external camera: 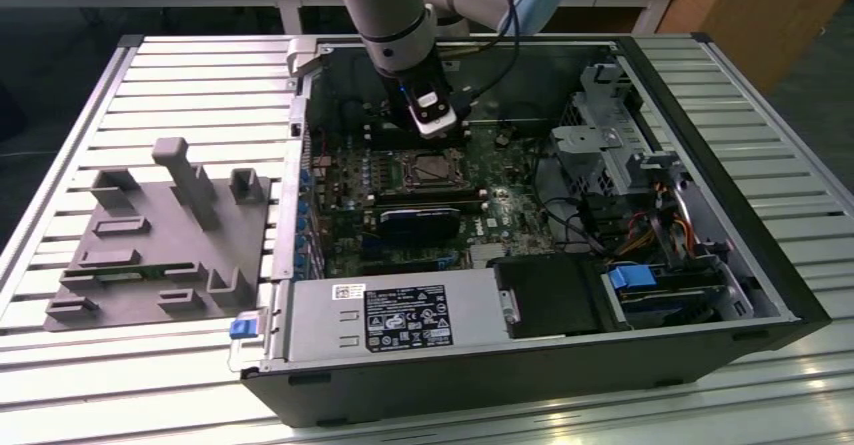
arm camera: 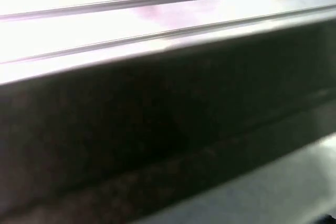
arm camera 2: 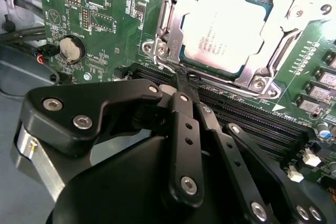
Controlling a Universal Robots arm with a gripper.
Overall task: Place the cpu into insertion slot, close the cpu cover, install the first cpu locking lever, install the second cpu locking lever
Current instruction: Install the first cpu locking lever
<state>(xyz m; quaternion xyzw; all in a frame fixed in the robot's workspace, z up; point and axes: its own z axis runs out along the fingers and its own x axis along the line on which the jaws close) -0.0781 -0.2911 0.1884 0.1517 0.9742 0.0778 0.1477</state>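
In the second wrist view the cpu lies flat in the insertion slot on the green motherboard, its pale metal face up. The silver cpu cover is folded down around it, framing the chip. A thin metal locking lever runs along one side of the socket. My gripper has its black fingers pressed together, tips at the socket's corner by the lever's end. In the exterior view the gripper hangs just behind the insertion slot, inside the open computer case.
Long black memory slots lie beside my fingertips, and a coin battery sits on the board. A black fan card, power supply and drive cage crowd the case. A grey fixture stands at the exterior view's left.
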